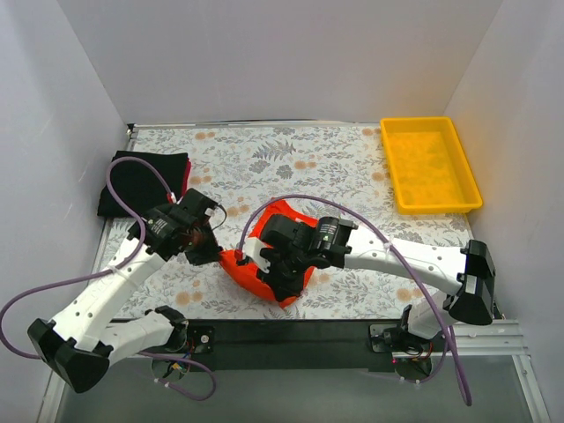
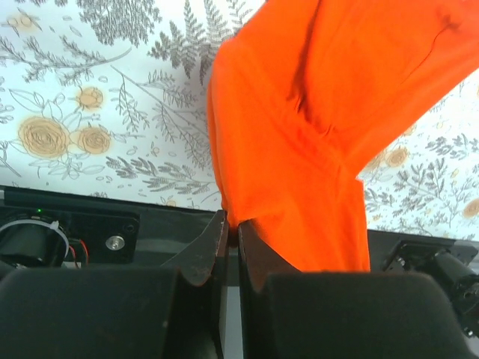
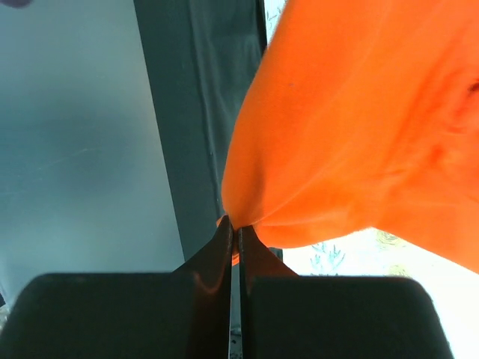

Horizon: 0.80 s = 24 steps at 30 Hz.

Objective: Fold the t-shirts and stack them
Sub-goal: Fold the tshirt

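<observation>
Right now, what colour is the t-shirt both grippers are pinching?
Bright orange-red; the t-shirt shows best in the left wrist view.

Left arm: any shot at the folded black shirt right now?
Probably not yet. The black shirt lies close by with nothing between, but the left end effector is shut on the orange shirt.

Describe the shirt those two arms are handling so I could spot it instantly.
Start at the flower-patterned table and look to the middle of its near edge. The orange-red t-shirt is bunched there, pinched by the left tool and the right tool. Unlike the folded dark shirts at the far left, it is bright and crumpled.
</observation>
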### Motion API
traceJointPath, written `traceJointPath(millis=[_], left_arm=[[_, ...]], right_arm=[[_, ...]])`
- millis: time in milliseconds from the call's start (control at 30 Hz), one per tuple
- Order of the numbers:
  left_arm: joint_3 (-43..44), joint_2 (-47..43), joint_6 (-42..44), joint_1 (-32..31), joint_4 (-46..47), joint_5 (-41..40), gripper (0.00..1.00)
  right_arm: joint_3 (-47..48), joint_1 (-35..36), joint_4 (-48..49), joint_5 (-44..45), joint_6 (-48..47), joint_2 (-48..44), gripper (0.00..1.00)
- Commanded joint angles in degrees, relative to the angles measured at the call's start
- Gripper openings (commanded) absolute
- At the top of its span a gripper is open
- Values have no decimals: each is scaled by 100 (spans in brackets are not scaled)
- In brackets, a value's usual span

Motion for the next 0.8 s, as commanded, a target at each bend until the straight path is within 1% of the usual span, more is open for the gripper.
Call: traceJointPath(millis=[0, 133, 167, 367, 400, 467, 633, 767], left_arm=[[317, 214, 23, 14, -65, -448, 0], [677, 828, 365, 14, 559, -448, 0], [800, 1108, 462, 14, 665, -448, 0], [1029, 1953, 884, 22, 1509, -343, 0], [1169, 2207, 989, 31, 1640, -247, 0], [1327, 2428, 1060, 40, 1764, -167, 0], [2012, 3148, 1245, 66, 2089, -176, 0], [2391, 3640, 1368, 93, 2265, -114, 0]], right_arm=[[280, -172, -400, 79, -108, -216, 1], [236, -577, -409, 308, -135, -295, 1], [157, -674, -409, 308, -144, -322, 1], [-203, -1438, -383, 194, -345, -463, 1], [-291, -1631, -357, 194, -372, -454, 1], [-362, -1860, -356, 220, -407, -428, 1], [-441, -2168, -286, 212, -513, -392, 1], [-467, -2467, -216, 229, -600, -305, 1]])
